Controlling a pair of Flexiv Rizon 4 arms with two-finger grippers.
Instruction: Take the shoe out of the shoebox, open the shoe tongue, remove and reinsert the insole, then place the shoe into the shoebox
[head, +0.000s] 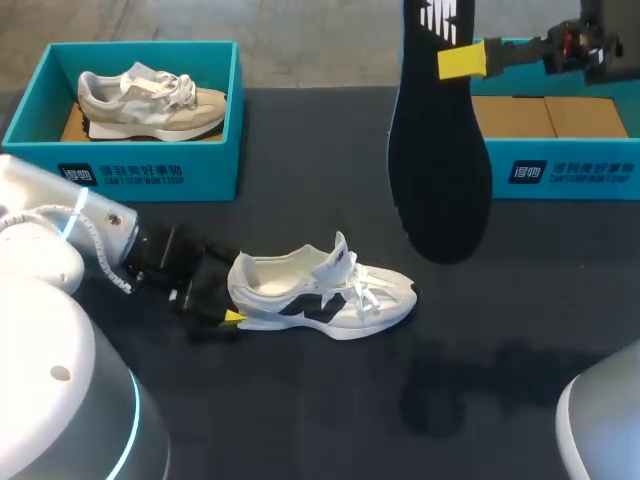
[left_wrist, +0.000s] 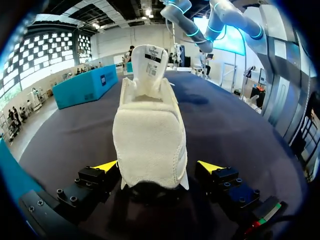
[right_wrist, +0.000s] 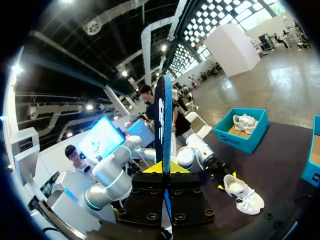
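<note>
Sitting at the far left of the dark surface, a teal shoebox is holding a beige shoe. Next, the left gripper is lying low at the heel of the white shoe, released, one yellow tip standing on either side of the heel without pinching it. The white shoe is resting on its sole near the middle of the surface, outside both boxes, toe pointing right, tongue standing up. Right of the middle, the black insole is hanging in the air above the surface, out of the shoe. The right gripper is grasping the black insole near its upper end. At the far right, a second shoebox is showing a cardboard floor.
</note>
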